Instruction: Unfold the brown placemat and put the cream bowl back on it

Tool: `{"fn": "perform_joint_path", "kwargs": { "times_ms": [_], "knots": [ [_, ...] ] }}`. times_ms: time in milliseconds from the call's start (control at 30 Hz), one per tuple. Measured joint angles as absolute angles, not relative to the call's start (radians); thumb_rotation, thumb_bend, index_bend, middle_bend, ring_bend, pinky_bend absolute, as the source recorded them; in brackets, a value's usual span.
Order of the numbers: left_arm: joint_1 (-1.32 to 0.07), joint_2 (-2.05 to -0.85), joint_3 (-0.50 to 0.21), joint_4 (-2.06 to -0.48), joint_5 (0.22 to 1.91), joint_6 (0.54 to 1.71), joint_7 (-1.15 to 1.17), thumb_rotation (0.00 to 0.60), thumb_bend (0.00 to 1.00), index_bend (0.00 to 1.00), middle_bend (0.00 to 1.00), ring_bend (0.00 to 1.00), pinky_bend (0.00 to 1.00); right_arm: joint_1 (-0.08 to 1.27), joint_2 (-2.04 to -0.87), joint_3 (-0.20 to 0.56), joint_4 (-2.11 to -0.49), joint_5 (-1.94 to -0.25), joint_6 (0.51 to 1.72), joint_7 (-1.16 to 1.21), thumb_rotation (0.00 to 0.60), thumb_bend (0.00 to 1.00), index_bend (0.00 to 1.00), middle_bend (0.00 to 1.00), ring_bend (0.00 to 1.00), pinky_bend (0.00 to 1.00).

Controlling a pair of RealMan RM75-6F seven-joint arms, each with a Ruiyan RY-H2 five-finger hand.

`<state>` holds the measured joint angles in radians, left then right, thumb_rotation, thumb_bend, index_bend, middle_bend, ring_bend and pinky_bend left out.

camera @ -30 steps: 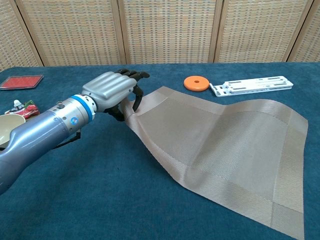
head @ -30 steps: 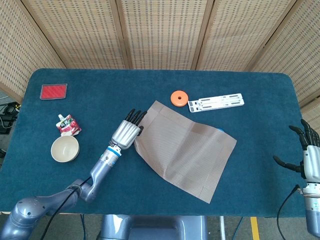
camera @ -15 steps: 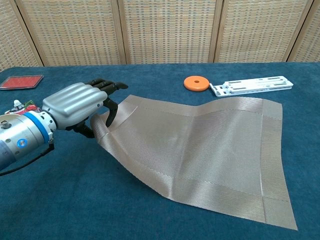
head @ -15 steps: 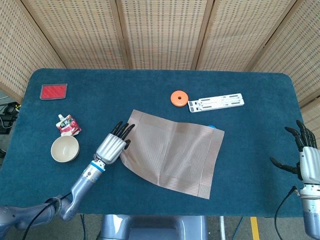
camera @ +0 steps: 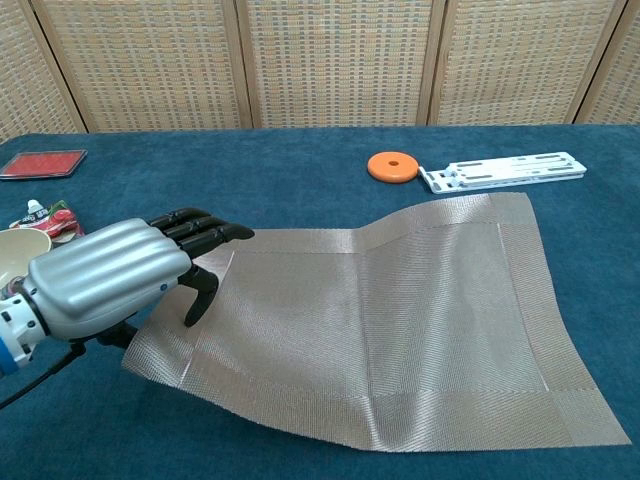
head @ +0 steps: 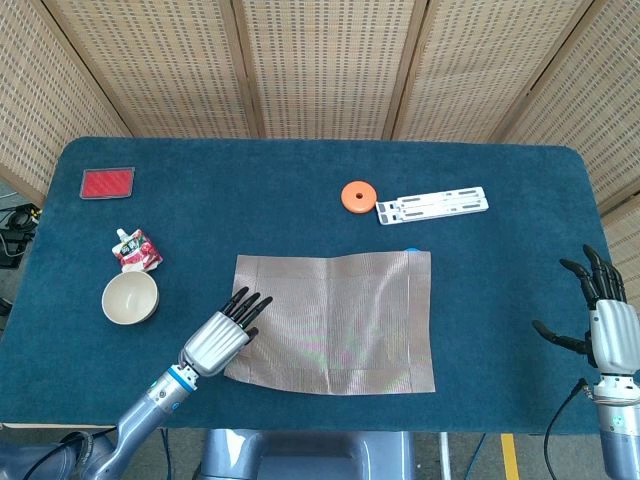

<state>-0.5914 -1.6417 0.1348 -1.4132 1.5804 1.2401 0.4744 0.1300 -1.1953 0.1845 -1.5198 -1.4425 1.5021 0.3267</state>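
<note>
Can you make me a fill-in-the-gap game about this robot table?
1. The brown placemat lies spread open on the ____ table.
2. The cream bowl sits to the ____ of the placemat in the head view.
3. The left hand is at the placemat's near ____ corner.
4. The round disc is ____.

Missing words: blue; left; left; orange

- No text, label or number can be read anywhere.
- The printing on the small red pouch point(head: 135, 250) is too small to make out.
</note>
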Motion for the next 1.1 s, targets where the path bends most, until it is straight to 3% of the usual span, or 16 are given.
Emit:
{"fn": "perform_joint_path", "kwargs": {
  "times_ms": [167, 267, 400, 433, 467, 633, 1100],
  "knots": [
    [-0.572, -1.628, 0.141, -1.427, 1.599, 1.251, 0.485, 0.600, 0.49, 0.70, 0.00, 0.00, 0.00, 0.127, -1.194, 0.181, -1.526, -1.452, 1.510, 0.326, 0.600, 0.22, 0.20, 0.00, 0.00, 0.00],
    [-0.560, -1.618, 0.143, -1.433, 1.606, 1.259, 0.492, 0.600, 0.48, 0.61, 0.00, 0.00, 0.00, 0.125, -1.192, 0.178, -1.531, -1.458, 1.516, 0.325, 0.600, 0.22, 0.20, 0.00, 0.00, 0.00],
    [-0.546, -1.596, 0.146, -1.447, 1.609, 1.263, 0.497, 0.600, 0.32, 0.11, 0.00, 0.00, 0.00, 0.121, -1.190, 0.175, -1.540, -1.463, 1.524, 0.322, 0.600, 0.22, 0.20, 0.00, 0.00, 0.00],
    [-0.542, -1.589, 0.147, -1.452, 1.609, 1.264, 0.499, 0.600, 0.27, 0.02, 0.00, 0.00, 0.00, 0.120, -1.189, 0.174, -1.542, -1.464, 1.525, 0.323, 0.600, 0.22, 0.20, 0.00, 0.00, 0.00],
    [-0.537, -1.578, 0.149, -1.461, 1.609, 1.266, 0.499, 0.600, 0.26, 0.00, 0.00, 0.00, 0.00, 0.119, -1.187, 0.173, -1.546, -1.465, 1.526, 0.323, 0.600, 0.22, 0.20, 0.00, 0.00, 0.00],
    [-0.518, -1.543, 0.161, -1.493, 1.642, 1.301, 0.469, 0.600, 0.20, 0.00, 0.00, 0.00, 0.00, 0.114, -1.178, 0.164, -1.564, -1.481, 1.533, 0.320, 0.600, 0.22, 0.20, 0.00, 0.00, 0.00],
    [-0.421, -1.366, 0.203, -1.643, 1.737, 1.466, 0.424, 0.600, 0.19, 0.03, 0.00, 0.00, 0.00, 0.096, -1.162, 0.137, -1.604, -1.529, 1.568, 0.298, 0.600, 0.22, 0.20, 0.00, 0.00, 0.00]
  ]
}}
